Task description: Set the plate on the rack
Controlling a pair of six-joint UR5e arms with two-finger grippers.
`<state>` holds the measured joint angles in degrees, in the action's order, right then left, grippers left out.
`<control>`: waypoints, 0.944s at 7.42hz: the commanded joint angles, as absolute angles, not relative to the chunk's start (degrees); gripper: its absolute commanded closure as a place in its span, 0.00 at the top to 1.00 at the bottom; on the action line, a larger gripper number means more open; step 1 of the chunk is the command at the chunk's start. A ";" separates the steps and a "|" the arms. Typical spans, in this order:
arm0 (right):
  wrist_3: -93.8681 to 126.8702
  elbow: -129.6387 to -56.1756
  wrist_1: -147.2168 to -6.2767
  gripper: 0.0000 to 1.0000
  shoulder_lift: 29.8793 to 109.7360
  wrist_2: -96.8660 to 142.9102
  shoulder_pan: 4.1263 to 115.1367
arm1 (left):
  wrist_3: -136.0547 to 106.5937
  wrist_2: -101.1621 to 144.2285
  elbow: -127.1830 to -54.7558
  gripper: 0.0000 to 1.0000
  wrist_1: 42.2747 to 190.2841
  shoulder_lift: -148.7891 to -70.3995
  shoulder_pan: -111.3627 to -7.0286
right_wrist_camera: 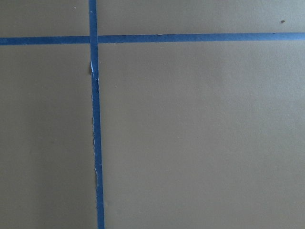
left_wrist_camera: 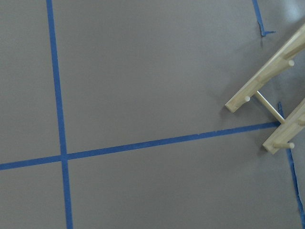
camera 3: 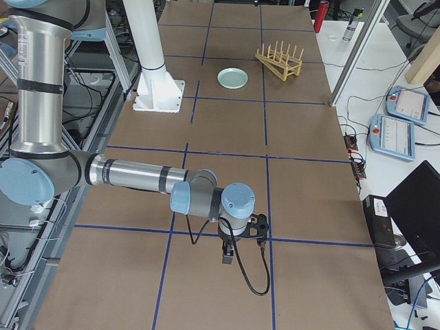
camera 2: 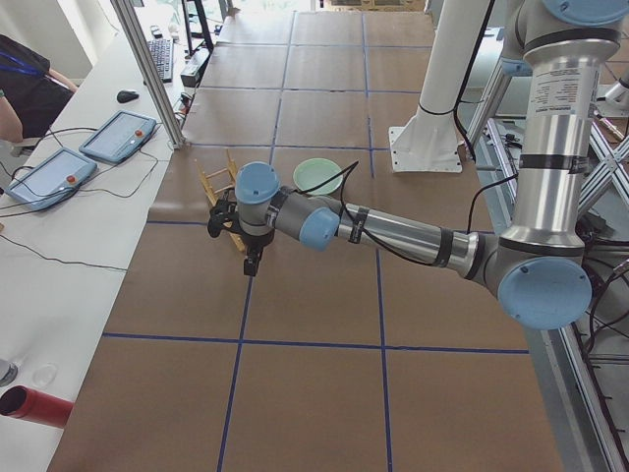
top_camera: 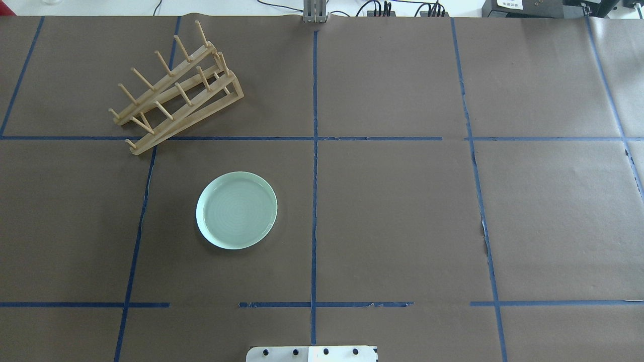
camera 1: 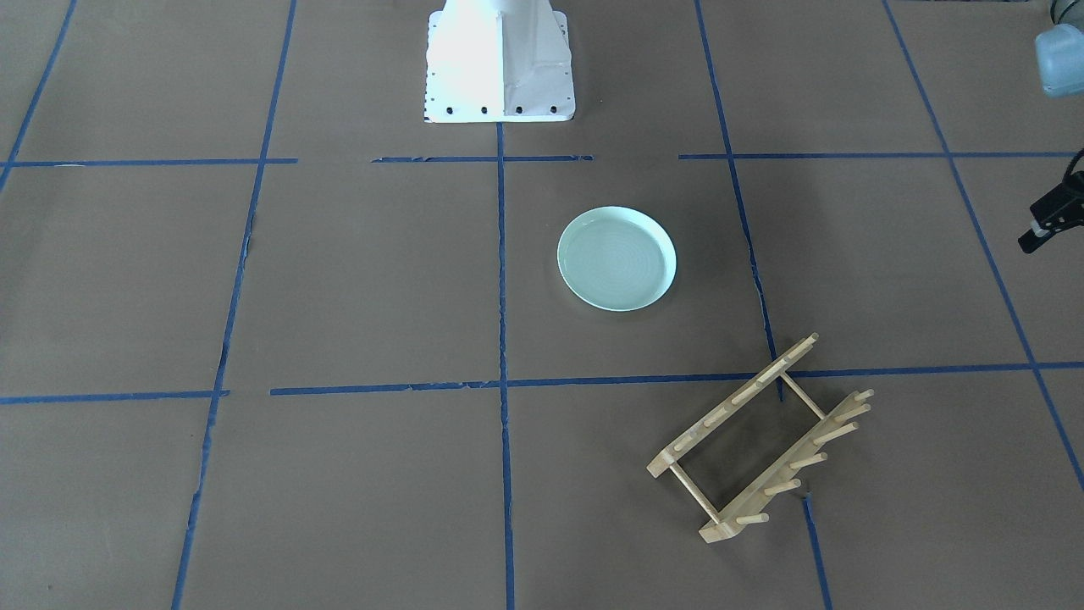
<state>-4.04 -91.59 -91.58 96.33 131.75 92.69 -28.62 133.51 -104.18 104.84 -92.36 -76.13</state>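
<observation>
The pale mint-green plate (top_camera: 236,210) lies flat on the brown table, left of the centre line; it also shows in the front view (camera 1: 616,258). The wooden rack (top_camera: 176,85) stands beyond it at the far left, empty, also seen in the front view (camera 1: 762,440); its end shows in the left wrist view (left_wrist_camera: 274,109). My left gripper (camera 2: 252,260) hangs over the table's left end, just outside the rack and away from the plate; I cannot tell whether it is open. My right gripper (camera 3: 227,256) hangs over the far right end; I cannot tell its state either.
The robot's white base (camera 1: 500,59) stands at the table's near middle edge. Blue tape lines grid the brown paper. An operators' bench with tablets (camera 2: 118,138), a red cylinder (camera 2: 39,405) and a metal post (camera 2: 147,69) runs beyond the far edge.
</observation>
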 commanded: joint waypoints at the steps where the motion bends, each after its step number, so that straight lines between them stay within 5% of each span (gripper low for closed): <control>1: -4.04 -91.67 -91.58 1.00 96.33 131.75 92.72 | -48.78 129.56 -108.62 1.00 105.47 -96.82 -66.75; 4: -4.04 -91.67 -91.58 1.00 96.33 131.75 92.64 | -73.69 118.59 -105.23 1.00 95.62 -114.10 -48.92; 7: -4.04 -91.67 -91.58 1.00 96.33 131.75 92.72 | -81.46 115.50 -93.39 1.00 84.65 -130.30 -39.83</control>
<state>-4.04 -91.63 -91.58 96.33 131.75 92.65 -78.26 117.09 -99.15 87.73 -124.12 -43.23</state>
